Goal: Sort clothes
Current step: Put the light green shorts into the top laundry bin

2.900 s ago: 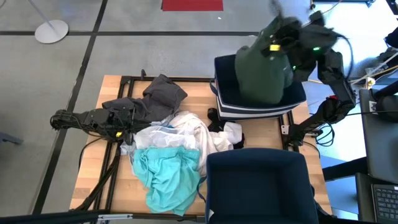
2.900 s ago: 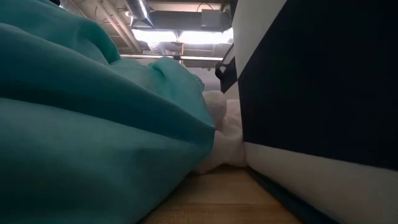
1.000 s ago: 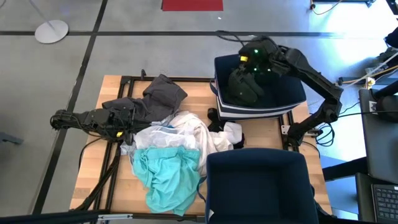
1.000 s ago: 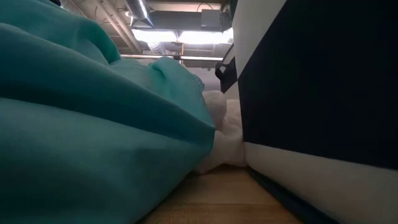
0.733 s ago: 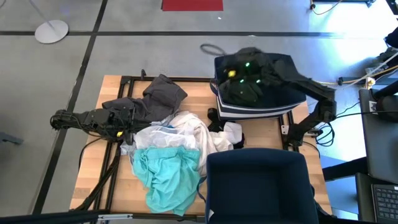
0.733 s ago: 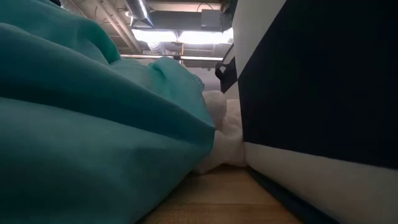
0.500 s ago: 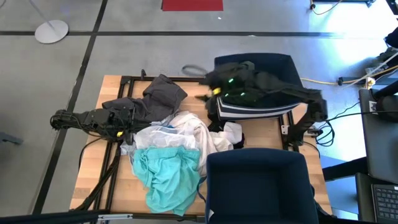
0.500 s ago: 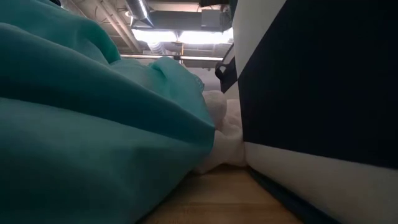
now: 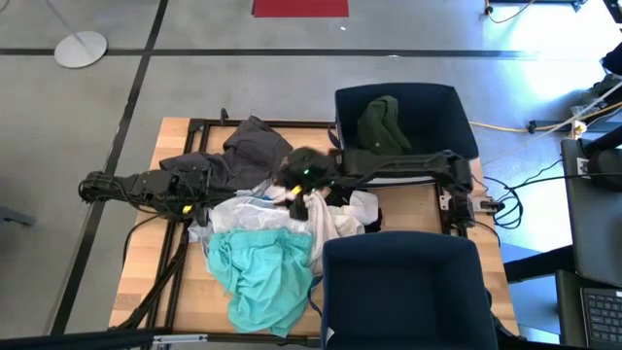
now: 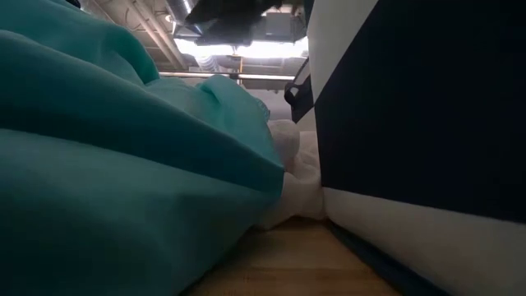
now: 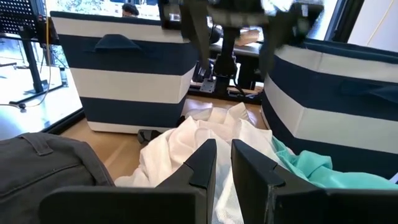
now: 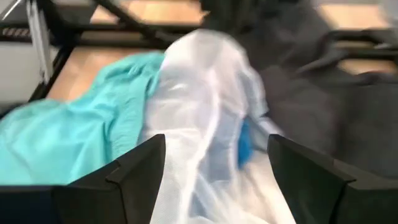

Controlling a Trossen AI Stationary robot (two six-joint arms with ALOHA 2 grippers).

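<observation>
The right arm stretches nearly flat across the table from its base at the right edge, and its right gripper hangs over the heap of clothes near the table's middle. Seen from the right wrist, its 2 fingers stand wide apart above the white garment, holding nothing.

The left arm lies low along the left side of the table. Its left gripper points toward the heap with the 2 fingers set close together, a narrow gap between them and nothing in it.

The dark green garment lies crumpled inside the navy bin at the table's far right corner. The dark grey garment is spread along the far edge, partly across the left arm. The white garment sits at the middle, and the turquoise garment lies against it toward the near edge. A second navy bin fills the near right corner.

At table height, turquoise fabric fills most of the low view, next to the striped wall of a bin.
</observation>
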